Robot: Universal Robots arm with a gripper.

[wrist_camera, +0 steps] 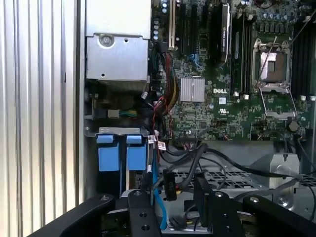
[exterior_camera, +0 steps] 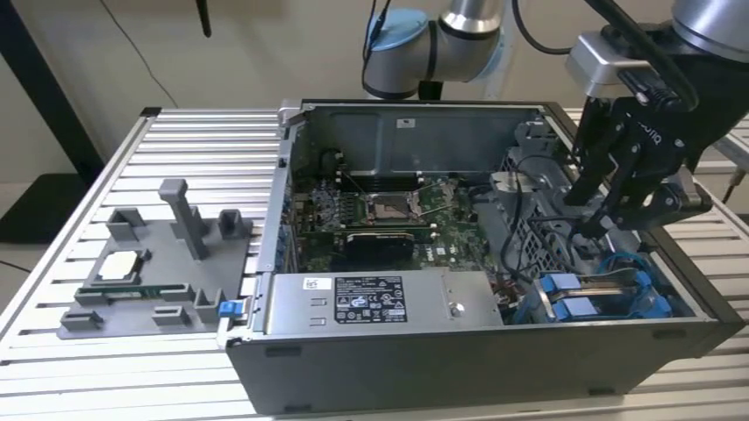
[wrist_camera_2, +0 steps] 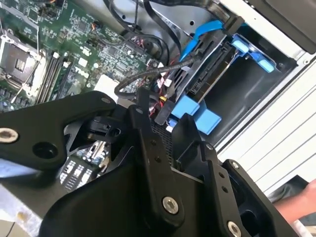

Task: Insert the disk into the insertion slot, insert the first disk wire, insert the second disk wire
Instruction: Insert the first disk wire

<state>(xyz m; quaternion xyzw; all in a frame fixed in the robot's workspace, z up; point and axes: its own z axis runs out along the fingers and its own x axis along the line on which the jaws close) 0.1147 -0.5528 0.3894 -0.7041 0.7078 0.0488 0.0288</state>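
The disk (wrist_camera_2: pixel 210 74) sits edge-on in the insertion slot (exterior_camera: pixel 655 294) at the case's front corner, on the exterior view's right. Its blue carrier tabs (exterior_camera: pixel 571 296) (wrist_camera: pixel 122 154) stick out of the bay. A blue wire (wrist_camera: pixel 157 200) (wrist_camera_2: pixel 202 32) and black wires (wrist_camera_2: pixel 148 74) run beside the disk's end. My gripper (exterior_camera: pixel 595 230) (wrist_camera_2: pixel 165 123) (wrist_camera: pixel 170 192) hangs just above the bay, open. A small black connector (wrist_camera: pixel 169 185) with a black wire lies between the fingertips, not clamped.
The open computer case (exterior_camera: pixel 281 263) lies on a slatted metal table (exterior_camera: pixel 175 140). Inside are the motherboard (exterior_camera: pixel 381 210) and a grey labelled power-supply box (exterior_camera: pixel 374 303). A grey fixture (exterior_camera: pixel 146 272) holding parts stands on the exterior view's left. A person's hand (wrist_camera_2: pixel 301 202) shows beside the case.
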